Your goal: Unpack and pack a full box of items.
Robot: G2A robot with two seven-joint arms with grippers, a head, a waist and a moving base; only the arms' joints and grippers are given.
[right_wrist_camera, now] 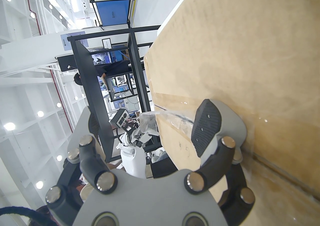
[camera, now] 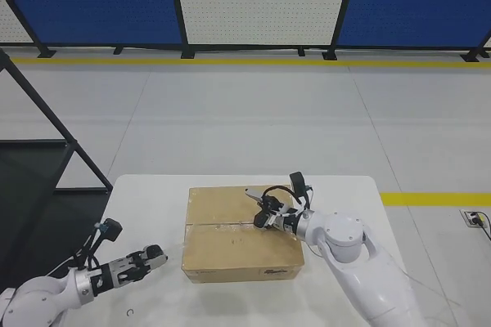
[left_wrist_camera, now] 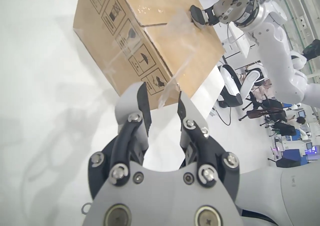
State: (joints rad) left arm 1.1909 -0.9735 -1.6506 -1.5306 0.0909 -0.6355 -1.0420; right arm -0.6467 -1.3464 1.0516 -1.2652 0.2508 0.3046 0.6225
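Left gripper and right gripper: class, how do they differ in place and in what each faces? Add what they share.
The left gripper is beside the box, over the table; the right gripper is above the box's top, at its taped seam. The left gripper faces the box's printed side; the right gripper lies along its top. Both are open and empty.

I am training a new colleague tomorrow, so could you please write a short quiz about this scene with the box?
1. Fill in: the left pincer, beside the cardboard box, has its fingers ____.
2. True or false: the box's top flaps stand folded open.
3. Which pincer is over the box's top? A. left pincer B. right pincer C. neither
Key: 1 open; 2 false; 3 B.
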